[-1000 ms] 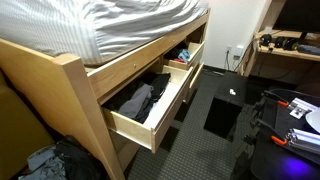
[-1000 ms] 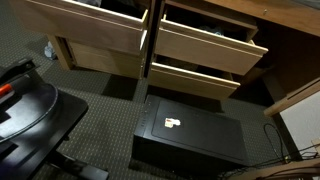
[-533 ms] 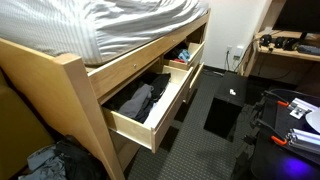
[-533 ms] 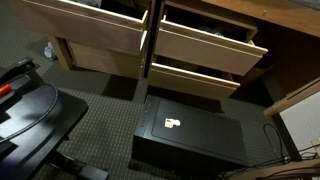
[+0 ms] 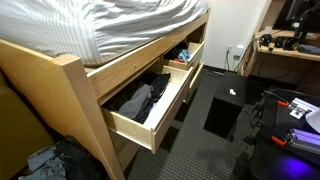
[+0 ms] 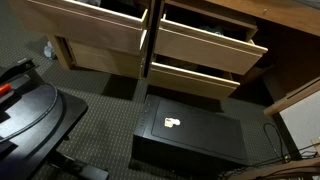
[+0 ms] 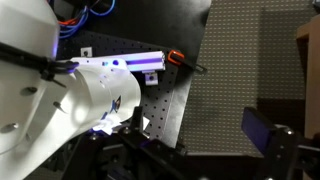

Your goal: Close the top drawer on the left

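exterior view, from beside the bed
top left drawer (image 5: 130, 130): pulled well out of the wooden bed frame (image 5: 75, 100) and standing open, with dark clothes (image 5: 138, 100) lying inside.
second drawer (image 5: 188, 58): at 1 o'clock of the top left drawer, also open; its contents are too small to name.
black box (image 5: 225, 105): on the carpet at 3 o'clock of the top left drawer, apart from it.
striped bedding (image 5: 110, 25): lies on top of the bed frame, at 12 o'clock.

exterior view, facing the drawer fronts
top left drawer (image 6: 90, 28): at 11 o'clock in the picture, its front drawn out from the frame.
right-hand drawers (image 6: 205, 45): at 1 o'clock, two fronts pulled out, one above the other.
black box (image 6: 190, 125): at 6 o'clock of the right-hand drawers, with a small white label on top.

wrist view
white arm casing (image 7: 70, 100): fills the 9 o'clock side, below a purple-lit bar (image 7: 120, 65).
perforated panel (image 7: 175, 100): black, in the middle, with grey carpet (image 7: 250, 70) at 3 o'clock.
gripper (image 7: 200, 152): only dark shapes along the 6 o'clock edge; its fingers are wide apart.
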Controlling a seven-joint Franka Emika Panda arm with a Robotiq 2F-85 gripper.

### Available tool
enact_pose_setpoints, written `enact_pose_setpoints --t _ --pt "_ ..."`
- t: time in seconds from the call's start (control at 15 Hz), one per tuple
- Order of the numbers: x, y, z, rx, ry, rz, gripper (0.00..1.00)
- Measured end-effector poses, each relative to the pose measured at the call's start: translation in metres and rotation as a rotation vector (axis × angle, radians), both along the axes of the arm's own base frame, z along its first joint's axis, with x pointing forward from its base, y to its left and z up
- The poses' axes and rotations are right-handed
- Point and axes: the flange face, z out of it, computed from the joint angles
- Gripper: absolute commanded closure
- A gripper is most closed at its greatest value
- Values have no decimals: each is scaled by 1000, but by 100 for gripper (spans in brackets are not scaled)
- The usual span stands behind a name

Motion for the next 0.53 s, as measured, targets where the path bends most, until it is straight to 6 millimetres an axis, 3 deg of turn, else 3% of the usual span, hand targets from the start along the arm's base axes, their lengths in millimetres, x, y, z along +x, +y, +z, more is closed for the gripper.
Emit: enact_pose_setpoints --t 0.4,0.53 --pt "-3 5 8 -4 -21 -29 0" --pt "13 1 16 -34 -140 -62 0"
